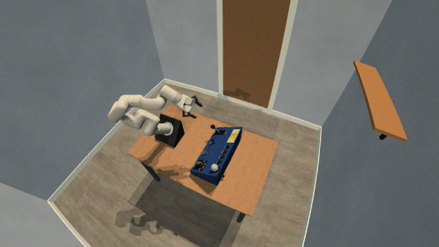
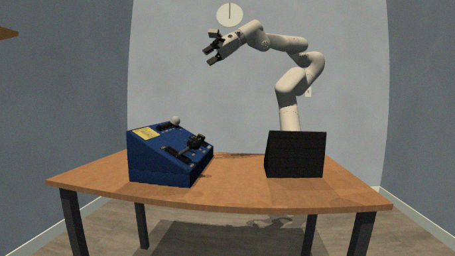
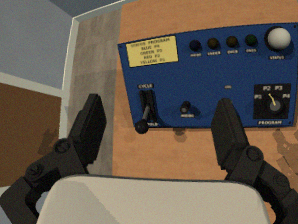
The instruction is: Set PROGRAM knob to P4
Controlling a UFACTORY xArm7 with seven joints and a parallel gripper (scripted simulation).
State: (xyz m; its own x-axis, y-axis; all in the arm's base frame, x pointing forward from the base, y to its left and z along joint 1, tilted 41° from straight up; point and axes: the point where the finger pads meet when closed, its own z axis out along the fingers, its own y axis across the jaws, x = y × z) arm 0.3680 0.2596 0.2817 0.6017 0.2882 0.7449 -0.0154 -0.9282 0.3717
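The blue console (image 1: 215, 150) (image 2: 156, 159) (image 3: 206, 79) stands on the wooden table (image 1: 256, 166) (image 2: 232, 193). Its PROGRAM knob (image 3: 272, 103) (image 1: 199, 165) is a small dark knob with a yellow pointer, at the panel's lower right corner in the wrist view. I cannot read which mark the pointer is on. My gripper (image 1: 196, 109) (image 2: 207, 56) (image 3: 158, 109) is open and empty. It hangs high above the table, well clear of the console and tilted down towards it.
The panel also carries a white STATUS lamp (image 3: 278, 38) (image 2: 175, 120), a row of dark buttons (image 3: 222, 44), a black lever (image 3: 143, 119), a small toggle (image 3: 186, 108) and a yellow label (image 3: 153, 51). The arm's black base box (image 1: 173, 134) (image 2: 295, 154) stands beside the console.
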